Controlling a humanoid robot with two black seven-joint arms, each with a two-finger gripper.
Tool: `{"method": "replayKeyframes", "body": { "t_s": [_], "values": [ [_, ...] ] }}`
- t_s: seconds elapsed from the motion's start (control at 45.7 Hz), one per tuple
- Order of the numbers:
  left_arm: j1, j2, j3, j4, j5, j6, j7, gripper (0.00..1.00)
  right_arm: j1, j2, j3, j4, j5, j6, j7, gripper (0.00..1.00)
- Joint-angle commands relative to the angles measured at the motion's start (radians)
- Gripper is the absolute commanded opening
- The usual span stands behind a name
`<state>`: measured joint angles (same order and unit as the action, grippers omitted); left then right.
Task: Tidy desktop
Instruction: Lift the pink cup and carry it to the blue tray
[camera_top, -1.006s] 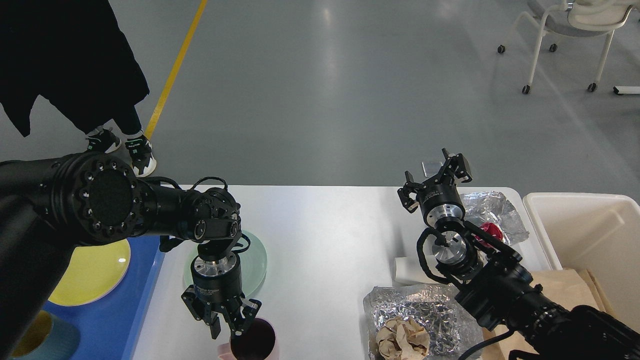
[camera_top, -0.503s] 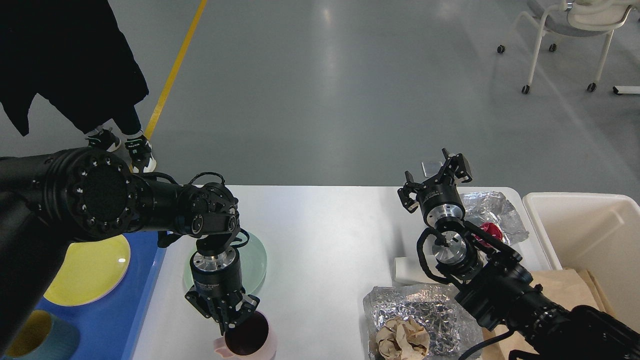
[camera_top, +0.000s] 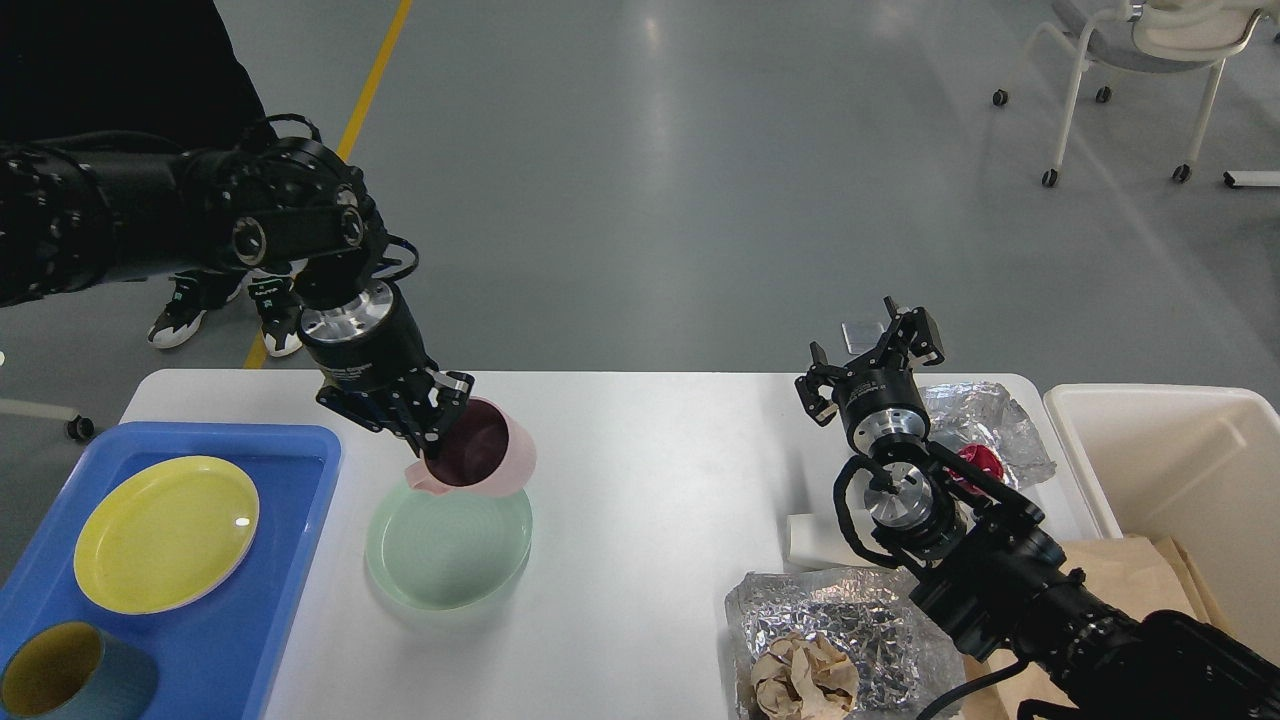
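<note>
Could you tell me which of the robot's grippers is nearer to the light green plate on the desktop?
The left. The left gripper, shut on the pink cup, hangs just above the green plate's far edge. The right gripper is well off to its right, beside the crumpled foil.

Pink cup (camera_top: 478, 460) in left gripper (camera_top: 425, 425), apparently aloft

Two plates are showing: one yellow (camera_top: 166, 533), one green (camera_top: 448, 546). Two cups: one pink (camera_top: 483, 462), one blue (camera_top: 75, 684). Two foil sheets (camera_top: 985, 418) (camera_top: 850, 625). One tray (camera_top: 290, 470), one bin (camera_top: 1180, 470), one paper ball (camera_top: 805, 678).
</note>
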<state>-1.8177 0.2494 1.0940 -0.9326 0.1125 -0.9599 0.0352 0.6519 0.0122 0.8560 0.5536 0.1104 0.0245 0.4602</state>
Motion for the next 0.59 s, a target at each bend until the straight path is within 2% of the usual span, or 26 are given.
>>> {"method": "replayKeyframes", "body": {
  "t_s": [0.0, 0.284, 0.569],
  "values": [
    [0.009, 0.112, 0.013, 0.000, 0.001, 0.000, 0.002, 0.00, 0.000, 0.000, 0.000, 0.000, 0.000, 0.000, 0.000, 1.00],
    [0.080, 0.381, 0.044, 0.005, 0.001, 0.000, 0.005, 0.00, 0.000, 0.000, 0.000, 0.000, 0.000, 0.000, 0.000, 1.00],
    [0.204, 0.478, 0.033, 0.005, -0.001, 0.000, -0.009, 0.00, 0.000, 0.000, 0.000, 0.000, 0.000, 0.000, 0.000, 1.00]
  ]
}}
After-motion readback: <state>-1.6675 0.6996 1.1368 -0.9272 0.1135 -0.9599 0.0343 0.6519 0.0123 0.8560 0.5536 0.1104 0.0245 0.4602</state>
